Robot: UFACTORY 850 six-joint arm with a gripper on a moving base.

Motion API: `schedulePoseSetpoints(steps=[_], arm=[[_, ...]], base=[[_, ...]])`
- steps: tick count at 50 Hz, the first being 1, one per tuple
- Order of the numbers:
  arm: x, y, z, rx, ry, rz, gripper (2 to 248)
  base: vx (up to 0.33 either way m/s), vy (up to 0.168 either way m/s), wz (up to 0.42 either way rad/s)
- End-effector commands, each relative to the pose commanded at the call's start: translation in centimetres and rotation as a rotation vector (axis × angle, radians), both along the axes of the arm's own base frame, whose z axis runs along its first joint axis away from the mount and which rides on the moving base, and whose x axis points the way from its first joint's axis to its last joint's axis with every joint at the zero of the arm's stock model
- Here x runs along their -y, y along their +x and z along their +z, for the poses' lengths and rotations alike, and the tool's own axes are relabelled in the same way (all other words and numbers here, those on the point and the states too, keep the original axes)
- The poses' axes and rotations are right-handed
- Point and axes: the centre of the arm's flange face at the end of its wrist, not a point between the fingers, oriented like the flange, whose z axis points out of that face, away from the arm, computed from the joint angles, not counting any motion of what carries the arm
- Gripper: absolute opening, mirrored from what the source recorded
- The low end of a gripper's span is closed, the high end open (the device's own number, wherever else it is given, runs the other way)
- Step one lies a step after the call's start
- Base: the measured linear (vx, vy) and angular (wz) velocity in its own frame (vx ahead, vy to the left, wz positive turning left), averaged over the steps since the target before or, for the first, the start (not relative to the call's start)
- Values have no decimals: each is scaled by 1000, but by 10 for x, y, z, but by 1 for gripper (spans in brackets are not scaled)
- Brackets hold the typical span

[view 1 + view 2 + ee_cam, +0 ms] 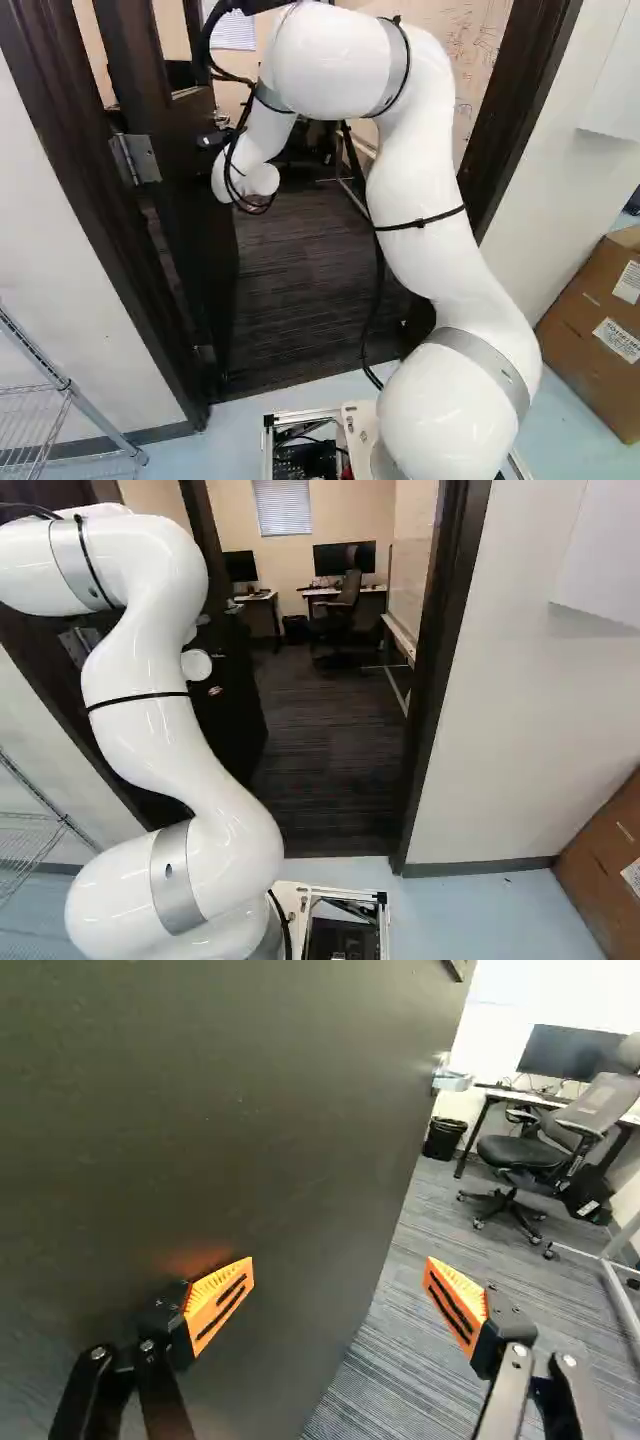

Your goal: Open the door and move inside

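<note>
Door [250,1110]: stands partly open into the room, at the left of the doorway, hung by a metal hinge [145,158] from the dark frame [455,630]. Lies directly ahead of the claw [338,1272], filling much of the wrist view.

Seen there, shows a broad, flat, dark face, dull for the most part, with a small orange glow near one finger. Carries a silvery handle [452,1080] close to the free edge, farther ahead than the fingertips.

As for the claw, spreads wide, with nothing gripped; has one finger before the door's face and the other out past its edge, over the open side. Cannot tell from here whether to call that first finger touching or just near.

Around and ahead: beyond the doorway, find dark striped carpet [330,725], then an office chair [530,1150] by a bench [500,1094] with a monitor [570,1052] on it, and a black bin [444,1140] beside. Toward the right side of the room, note a whiteboard [408,565] and metal legs [618,1295] reaching down to the carpet, likely to narrow the passage.

On the near side, see pale blue floor [470,910], a wire shelf [50,400] left of the doorway and cardboard boxes [590,320] to the right, both outside the opening.
</note>
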Motion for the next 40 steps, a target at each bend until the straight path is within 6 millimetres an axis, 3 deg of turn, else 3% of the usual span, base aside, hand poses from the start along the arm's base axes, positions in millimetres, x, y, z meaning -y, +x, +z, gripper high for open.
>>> schedulePoseSetpoints(steps=[24,40], arm=[[-12,1,-1,7,-2,21,247],[6,-2,1,0,-6,1,247]], base=[[0,0,0],[0,0,0]])
